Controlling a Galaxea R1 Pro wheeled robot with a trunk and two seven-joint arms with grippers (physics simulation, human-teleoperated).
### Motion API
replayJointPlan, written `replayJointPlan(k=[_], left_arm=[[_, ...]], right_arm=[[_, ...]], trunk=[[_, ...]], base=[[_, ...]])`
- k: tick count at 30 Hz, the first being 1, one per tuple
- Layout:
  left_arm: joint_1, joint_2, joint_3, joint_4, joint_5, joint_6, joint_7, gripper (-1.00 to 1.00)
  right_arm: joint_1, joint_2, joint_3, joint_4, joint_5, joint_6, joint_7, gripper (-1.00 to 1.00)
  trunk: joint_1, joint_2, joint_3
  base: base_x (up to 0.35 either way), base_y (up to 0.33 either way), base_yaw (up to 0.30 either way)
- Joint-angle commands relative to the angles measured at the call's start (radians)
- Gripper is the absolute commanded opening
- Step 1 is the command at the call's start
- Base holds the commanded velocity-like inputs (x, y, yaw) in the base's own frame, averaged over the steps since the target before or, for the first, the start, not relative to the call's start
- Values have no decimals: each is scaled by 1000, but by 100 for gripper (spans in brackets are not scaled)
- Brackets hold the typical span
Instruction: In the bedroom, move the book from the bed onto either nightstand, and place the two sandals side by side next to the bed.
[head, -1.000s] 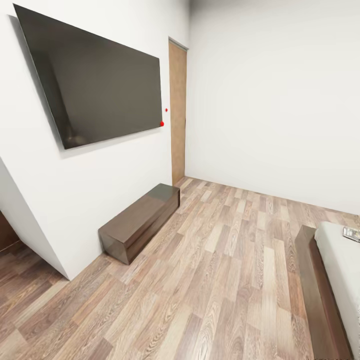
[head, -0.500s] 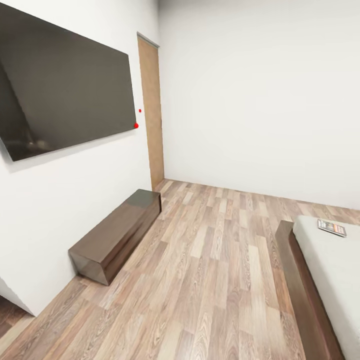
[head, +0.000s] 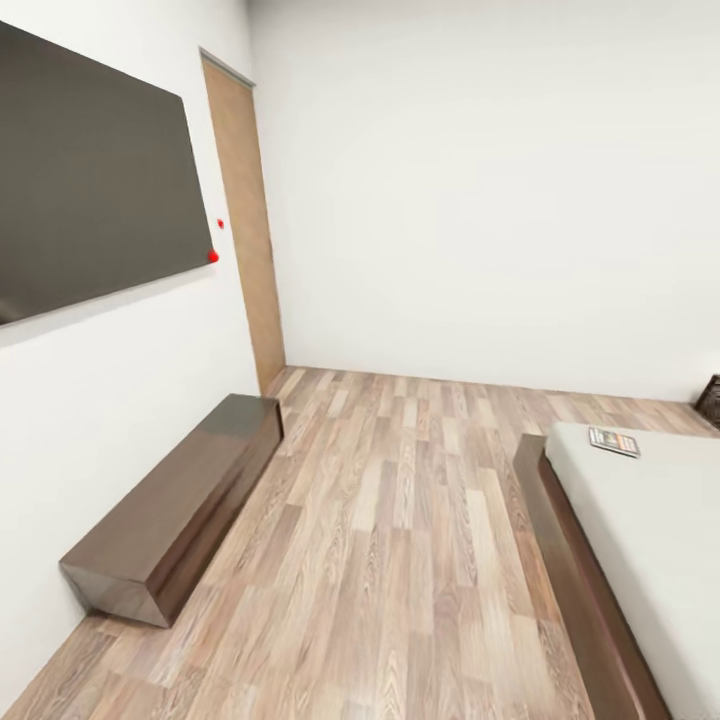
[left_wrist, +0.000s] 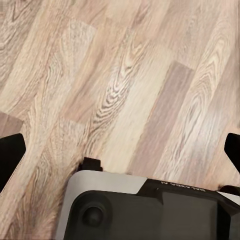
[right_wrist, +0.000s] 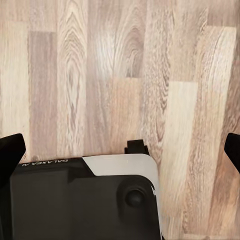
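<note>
The robot faces the bedroom, with the book on the bed at the far corner of the mattress.

The book (head: 613, 441) lies flat on the off-white mattress of the bed (head: 650, 540), near its far corner and close to the mattress edge. A dark nightstand (head: 710, 400) shows at the right edge of the view, by the white wall. Both pincers hang over the wood floor (head: 400, 540): the left pincer (left_wrist: 120, 150) and the right pincer (right_wrist: 120, 150) each have their dark fingertips wide apart and hold nothing. The step in hand is probably the approach. It is better to drive along the bed frame until the book is near, stop squarely, and only then reach with one arm. A low cabinet (head: 170, 520) stands along the wall under a black screen (head: 90, 190).
</note>
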Motion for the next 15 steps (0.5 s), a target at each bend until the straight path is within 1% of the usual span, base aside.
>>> replayJointPlan(k=[1, 7, 9, 11, 15], left_arm=[[-1, 0, 1, 1, 6, -2, -6, 100], [-1, 0, 1, 1, 6, -2, -6, 100], [-1, 0, 1, 1, 6, -2, -6, 100], [-1, 0, 1, 1, 6, -2, -6, 100], [-1, 0, 1, 1, 6, -2, -6, 100]], right_arm=[[-2, 0, 1, 2, -10, 0, 4, 100], [-2, 0, 1, 2, -10, 0, 4, 100], [-2, 0, 1, 2, -11, 0, 4, 100], [-2, 0, 1, 2, -11, 0, 4, 100], [-2, 0, 1, 2, -11, 0, 4, 100]], trunk=[[1, -2, -2], [1, -2, -2], [1, -2, -2], [1, -2, -2], [1, -2, -2]], base=[[290, 56, -300], [290, 22, -299], [289, 5, -226], [289, 3, -108], [284, 1, -27]])
